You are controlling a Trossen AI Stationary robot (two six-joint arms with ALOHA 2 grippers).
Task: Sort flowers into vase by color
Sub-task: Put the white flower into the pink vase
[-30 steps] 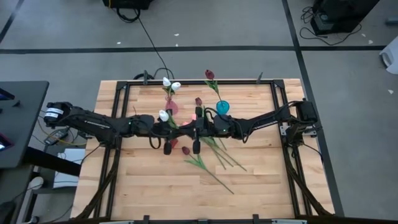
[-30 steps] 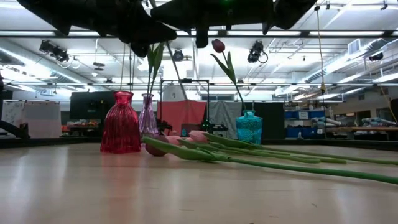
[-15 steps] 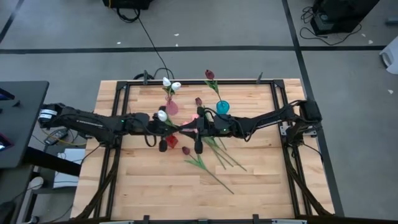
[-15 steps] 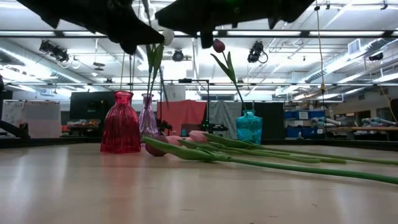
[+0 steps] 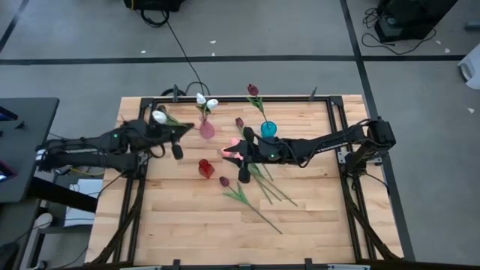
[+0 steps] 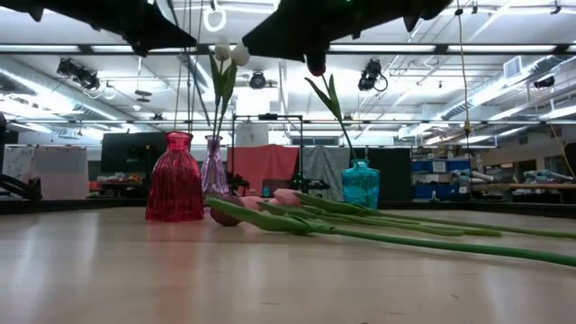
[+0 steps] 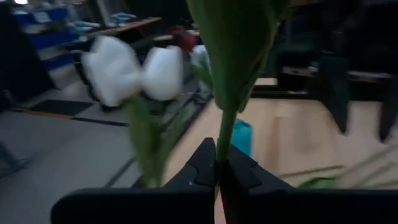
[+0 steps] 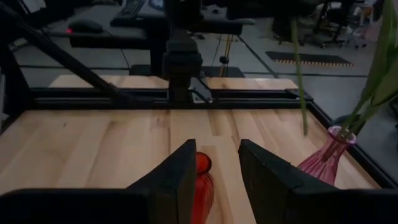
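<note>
White tulip (image 5: 159, 117) in raised left gripper (image 5: 177, 142)

three vases (image 5: 205, 168), three white tulips (image 5: 158, 117), five flowers (image 5: 259, 180) lying on the table.

Bright overhead lighting; blurred left wrist view.

No text, label, brand or number can be read anywhere.
</note>
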